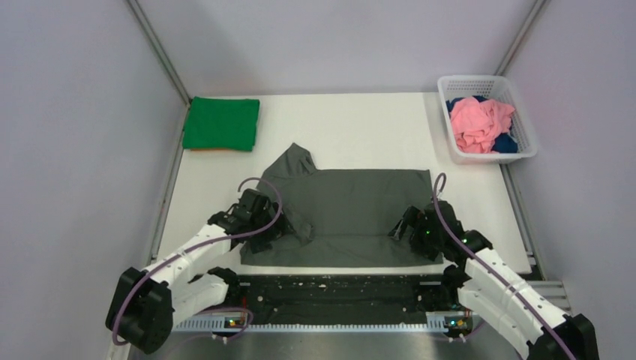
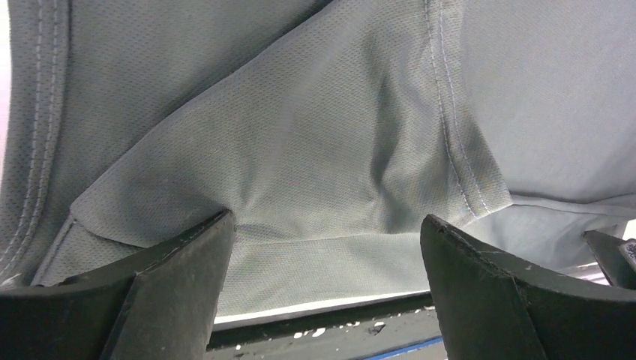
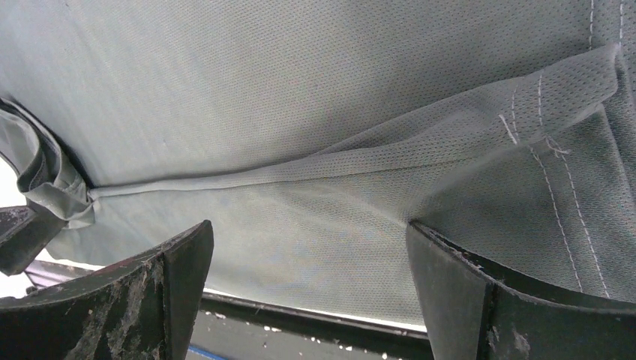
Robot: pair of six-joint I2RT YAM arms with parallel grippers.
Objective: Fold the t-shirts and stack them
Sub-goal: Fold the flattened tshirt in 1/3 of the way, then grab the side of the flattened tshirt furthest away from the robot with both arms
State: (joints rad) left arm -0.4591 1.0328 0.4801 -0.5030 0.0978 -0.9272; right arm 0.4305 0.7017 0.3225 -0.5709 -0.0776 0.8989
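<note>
The dark grey t-shirt (image 1: 352,210) lies spread on the white table, one sleeve sticking out at its far left. My left gripper (image 1: 264,229) is open over its near left part, fingers apart above the cloth (image 2: 322,150). My right gripper (image 1: 409,229) is open over its near right part, with cloth (image 3: 300,112) between the fingers but not clamped. A folded bright green t-shirt (image 1: 221,123) lies at the far left. The pink t-shirt (image 1: 478,121) and the dark blue t-shirt (image 1: 506,142) lie crumpled in the white basket.
The white lattice basket (image 1: 525,120) stands at the far right corner. Something orange (image 1: 206,150) peeks out under the green shirt. A dark rail (image 1: 337,296) runs along the near table edge between the arm bases. Grey walls enclose the table.
</note>
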